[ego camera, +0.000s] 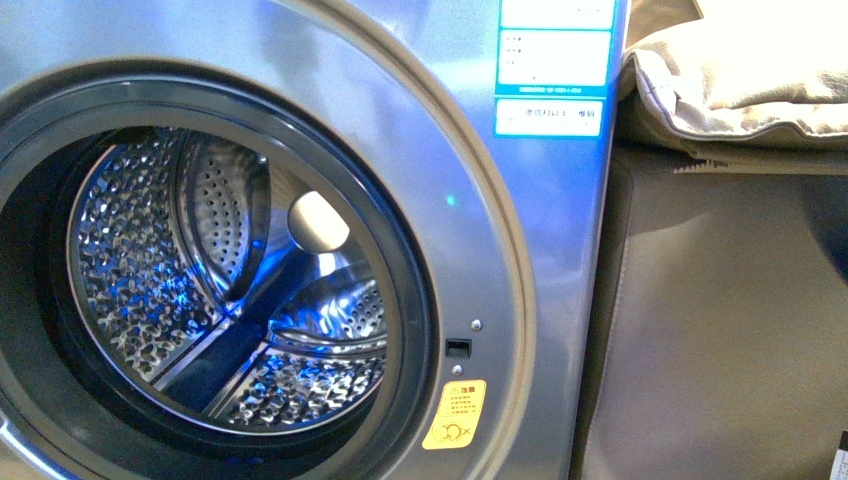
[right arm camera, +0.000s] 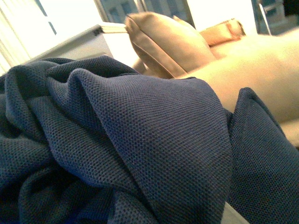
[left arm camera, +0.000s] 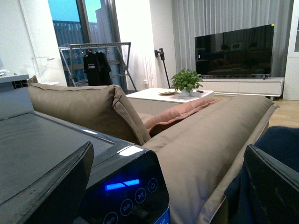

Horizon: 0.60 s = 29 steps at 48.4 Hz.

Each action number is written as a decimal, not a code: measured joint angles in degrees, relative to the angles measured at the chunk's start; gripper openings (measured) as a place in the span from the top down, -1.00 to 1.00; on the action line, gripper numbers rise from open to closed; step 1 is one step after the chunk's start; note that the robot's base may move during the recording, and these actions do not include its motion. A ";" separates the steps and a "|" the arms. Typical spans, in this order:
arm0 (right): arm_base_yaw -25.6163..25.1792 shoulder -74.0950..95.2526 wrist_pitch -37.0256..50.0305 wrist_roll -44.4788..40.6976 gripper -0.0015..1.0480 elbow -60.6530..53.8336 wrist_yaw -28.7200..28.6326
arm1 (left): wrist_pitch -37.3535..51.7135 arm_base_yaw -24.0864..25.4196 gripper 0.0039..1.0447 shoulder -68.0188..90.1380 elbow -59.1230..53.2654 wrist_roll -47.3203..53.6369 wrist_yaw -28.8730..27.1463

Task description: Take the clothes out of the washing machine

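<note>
The washing machine [ego camera: 520, 250] fills the front view, with its porthole open and the perforated steel drum [ego camera: 230, 290] holding nothing. Neither arm shows there. In the right wrist view the dark navy clothes [right arm camera: 140, 140] are bunched up and cover the whole foreground. They hide my right gripper's fingers, which are shut on them. My left gripper [left arm camera: 163, 196] is open above the machine's top corner, where the control panel [left arm camera: 124, 184] glows blue. Nothing lies between its dark fingers [left arm camera: 46, 186]. A fold of the navy clothes [left arm camera: 280, 140] hangs by its other finger.
A beige sofa back [left arm camera: 205, 140] with a cushion [left arm camera: 88, 105] stands right beside the machine. It also shows as the cushion [ego camera: 740, 80] at the front view's upper right. Farther off are a white low table [left arm camera: 154, 95] with a plant [left arm camera: 187, 80], a TV [left arm camera: 233, 49] and a clothes rack [left arm camera: 98, 60].
</note>
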 joint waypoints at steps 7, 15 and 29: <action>-0.94 3.06 -7.41 -6.05 0.88 -3.39 0.74 | 0.00 0.00 -0.88 0.00 0.00 0.00 0.00; -0.92 6.73 -13.75 -14.01 0.88 -6.82 3.06 | 0.00 0.00 -0.88 -0.02 0.00 0.00 0.00; -0.74 18.10 -17.59 -24.22 0.78 -11.26 8.13 | 0.00 0.00 -0.88 -0.02 0.00 0.00 0.00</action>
